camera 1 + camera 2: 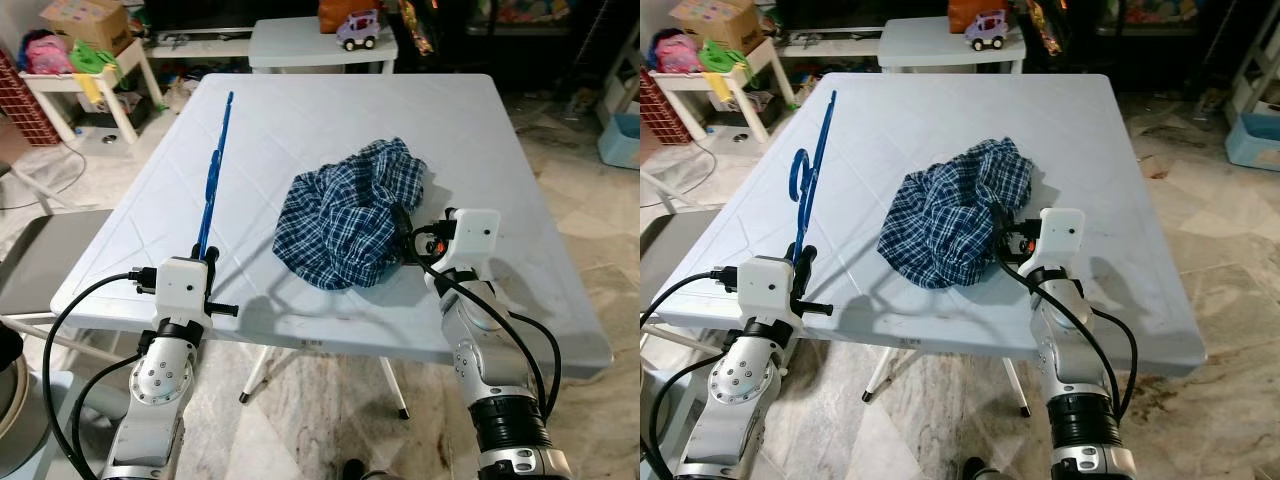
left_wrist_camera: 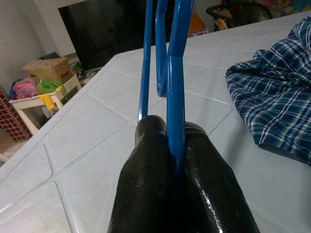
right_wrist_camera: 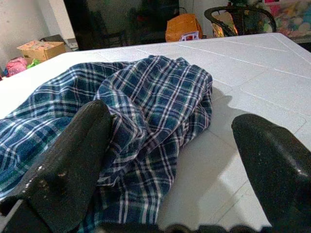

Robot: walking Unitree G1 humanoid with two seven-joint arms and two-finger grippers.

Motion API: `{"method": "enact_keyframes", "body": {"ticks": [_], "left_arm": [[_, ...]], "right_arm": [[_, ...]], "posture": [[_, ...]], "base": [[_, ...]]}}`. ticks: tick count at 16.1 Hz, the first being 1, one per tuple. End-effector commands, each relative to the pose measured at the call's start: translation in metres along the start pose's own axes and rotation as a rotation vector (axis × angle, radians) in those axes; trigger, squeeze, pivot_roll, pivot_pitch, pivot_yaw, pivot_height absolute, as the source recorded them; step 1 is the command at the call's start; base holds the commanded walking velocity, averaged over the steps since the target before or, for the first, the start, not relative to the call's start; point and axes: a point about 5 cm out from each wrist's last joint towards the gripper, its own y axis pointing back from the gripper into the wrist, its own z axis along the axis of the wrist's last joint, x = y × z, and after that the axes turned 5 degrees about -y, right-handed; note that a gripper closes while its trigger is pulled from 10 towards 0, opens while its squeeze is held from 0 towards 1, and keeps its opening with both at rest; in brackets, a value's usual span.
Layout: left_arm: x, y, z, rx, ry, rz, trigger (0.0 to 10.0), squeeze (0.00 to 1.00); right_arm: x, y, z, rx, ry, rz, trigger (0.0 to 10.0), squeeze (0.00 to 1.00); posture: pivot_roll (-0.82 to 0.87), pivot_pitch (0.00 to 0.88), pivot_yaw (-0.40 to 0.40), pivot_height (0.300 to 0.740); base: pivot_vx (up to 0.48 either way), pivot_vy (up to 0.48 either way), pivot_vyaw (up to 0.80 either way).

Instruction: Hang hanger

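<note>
A blue hanger [image 1: 214, 175] rises off the pale blue table [image 1: 300, 120] on its left side. My left gripper [image 2: 172, 133] is shut on the hanger's [image 2: 175, 73] thin bar near the table's front edge. A crumpled blue plaid shirt [image 1: 350, 212] lies in the middle of the table. My right gripper [image 3: 170, 150] stands open at the shirt's [image 3: 141, 111] right edge, one finger [image 3: 68, 160] resting against the cloth and the other finger [image 3: 272, 155] over bare table.
A second pale table [image 1: 320, 45] with a toy car [image 1: 358, 30] stands behind. To the far left are a small white table [image 1: 80, 85] with a cardboard box [image 1: 85, 20] and coloured items. A grey seat [image 1: 50, 255] sits at the left; tiled floor [image 1: 600, 230] lies right.
</note>
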Motion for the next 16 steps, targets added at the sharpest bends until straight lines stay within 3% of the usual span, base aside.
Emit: {"method": "enact_keyframes", "body": {"ticks": [1, 4, 16], "left_arm": [[-0.011, 0.009, -0.024, 0.128, 0.023, -0.056, 10.0, 0.00], [-0.012, 0.006, -0.024, 0.132, 0.025, -0.060, 10.0, 0.00], [-0.019, -0.001, -0.023, 0.133, 0.032, -0.099, 10.0, 0.00]], "right_arm": [[0.003, -0.001, -0.002, 0.019, 0.001, 0.002, 10.0, 1.00], [0.002, -0.002, -0.002, 0.023, 0.006, 0.001, 10.0, 1.00], [-0.006, -0.001, -0.001, 0.022, 0.027, -0.031, 10.0, 1.00]], "posture": [[-0.04, 0.094, -0.010, 0.740], [-0.05, 0.092, -0.009, 0.740], [-0.08, 0.093, 0.000, 0.740]], "base": [[0.000, 0.000, -0.44], [0.000, 0.000, -0.44], [-0.270, 0.000, 0.00]]}}
